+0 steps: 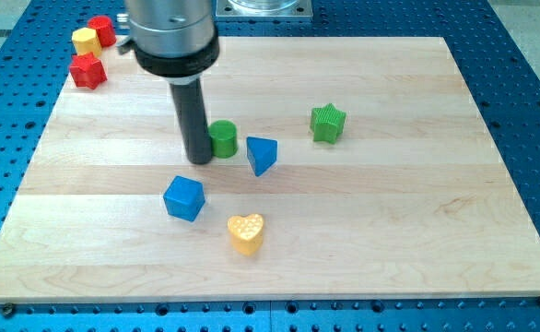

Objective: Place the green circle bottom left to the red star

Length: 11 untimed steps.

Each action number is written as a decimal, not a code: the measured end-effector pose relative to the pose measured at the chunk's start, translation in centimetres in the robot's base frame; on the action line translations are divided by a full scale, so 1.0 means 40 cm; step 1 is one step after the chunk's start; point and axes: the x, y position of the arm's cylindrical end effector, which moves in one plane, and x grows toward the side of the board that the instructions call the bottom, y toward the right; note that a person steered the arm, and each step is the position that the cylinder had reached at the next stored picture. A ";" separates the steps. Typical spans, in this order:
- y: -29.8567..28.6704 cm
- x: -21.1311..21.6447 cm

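The wooden worktop (390, 231) carries everything. No claw shows, only a rod; my tip (199, 160) touches the green circle (223, 139) on its view-left side. From that circle, the red star (88, 71) sits far toward the view's upper left.

Blue cube (183, 198), blue triangle (262, 155), yellow heart (246, 233), green star (327, 123).

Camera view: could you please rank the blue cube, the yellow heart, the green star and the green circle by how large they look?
1. Blue cube and yellow heart: alike, and nearest the view's bottom, so unsure.
2. Green star.
3. Green circle, with my tip beside it on the view's left.
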 end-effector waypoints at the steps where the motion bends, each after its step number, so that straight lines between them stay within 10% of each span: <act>1: 0.072 0.062; 4: -0.162 -0.334; 11: -0.539 -0.119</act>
